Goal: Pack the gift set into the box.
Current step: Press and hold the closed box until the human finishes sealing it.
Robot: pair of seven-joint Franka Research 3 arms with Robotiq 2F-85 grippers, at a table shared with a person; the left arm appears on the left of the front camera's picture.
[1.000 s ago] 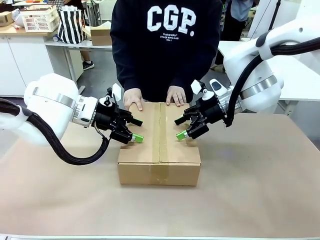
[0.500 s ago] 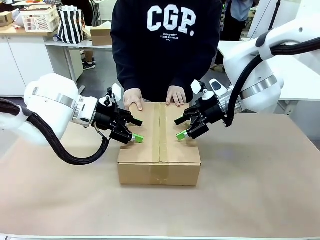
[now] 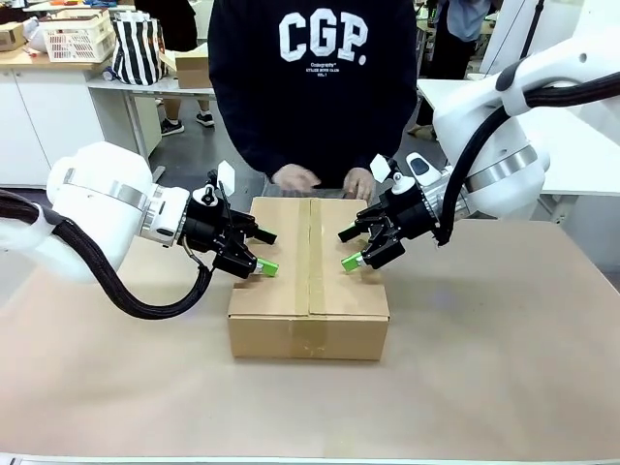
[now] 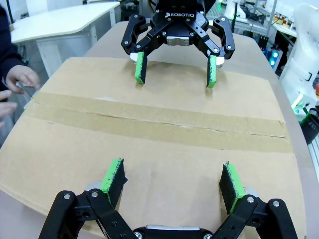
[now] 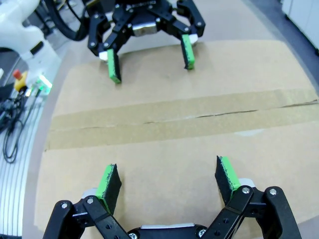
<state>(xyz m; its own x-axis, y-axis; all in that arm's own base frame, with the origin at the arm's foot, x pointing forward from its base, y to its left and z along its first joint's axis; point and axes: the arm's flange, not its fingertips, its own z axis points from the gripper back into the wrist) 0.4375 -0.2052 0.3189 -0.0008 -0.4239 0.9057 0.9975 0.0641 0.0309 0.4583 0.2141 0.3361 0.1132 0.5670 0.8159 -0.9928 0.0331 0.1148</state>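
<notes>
The box (image 3: 308,291) sits mid-table with its flaps closed and brown tape along the centre seam (image 4: 149,122). The gift set is hidden. My left gripper (image 3: 265,252) is open over the box's left flap, its green pads (image 4: 114,174) just above the cardboard. My right gripper (image 3: 348,248) is open over the right flap, facing the left one. In the left wrist view, the right gripper (image 4: 175,69) shows across the seam. In the right wrist view, the left gripper (image 5: 151,58) shows beyond the box top (image 5: 174,144). The person's hands (image 3: 295,178) hover behind the box's far edge.
Brown paper (image 3: 484,368) covers the table all round the box. The person stands close at the far side. Behind, a counter holds a plastic basket (image 3: 76,37), a striped bag (image 3: 138,46) and a small carton (image 3: 194,66). A white table (image 3: 581,145) stands at the right.
The person's hands have lifted off the box's far edge and drawn back. Both grippers and the box have stayed where they were.
</notes>
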